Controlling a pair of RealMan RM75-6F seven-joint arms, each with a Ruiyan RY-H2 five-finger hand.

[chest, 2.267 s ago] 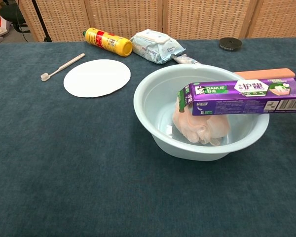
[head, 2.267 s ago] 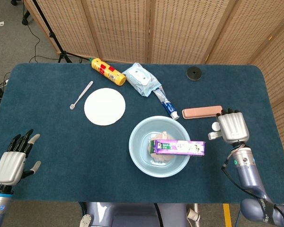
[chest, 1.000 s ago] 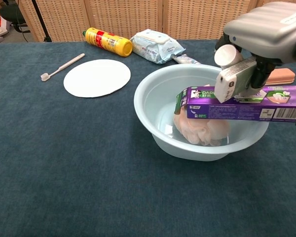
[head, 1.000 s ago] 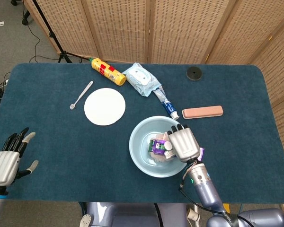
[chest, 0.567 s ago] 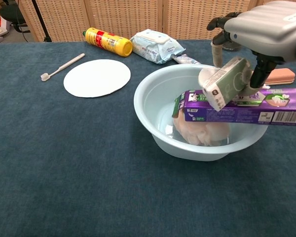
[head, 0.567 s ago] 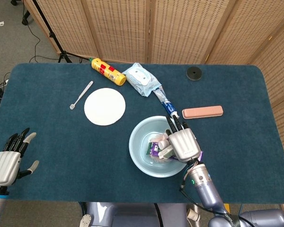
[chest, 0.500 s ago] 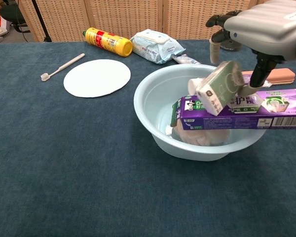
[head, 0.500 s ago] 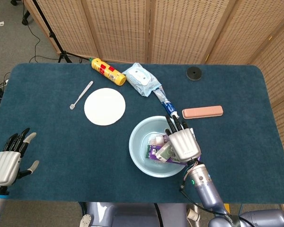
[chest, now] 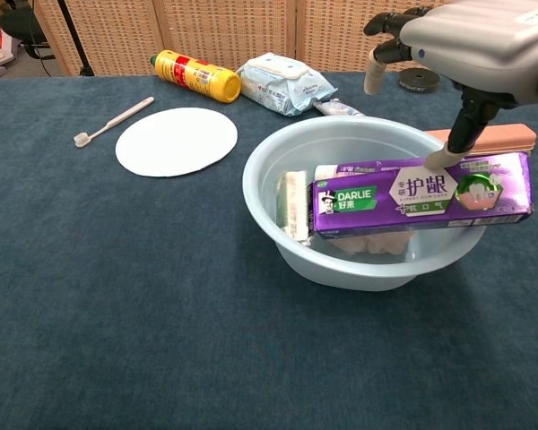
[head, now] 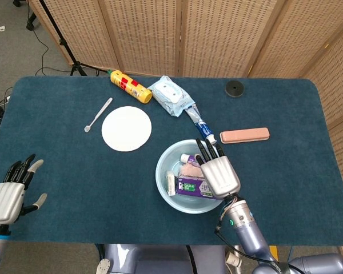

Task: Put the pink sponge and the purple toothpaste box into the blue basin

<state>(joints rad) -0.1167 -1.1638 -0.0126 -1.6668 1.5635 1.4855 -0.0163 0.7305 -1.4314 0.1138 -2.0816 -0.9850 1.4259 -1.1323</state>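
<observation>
The right hand (chest: 484,45) has its fingers (chest: 453,143) spread, pressing the purple toothpaste box (chest: 421,206), which lies on the pink sponge (head: 190,170) across the blue basin (chest: 269,193) and might tip out.

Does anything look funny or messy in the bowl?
Yes. The purple toothpaste box isn't lying flat in the blue basin; its right end rests on the rim, with the right robot hand above it.
</observation>
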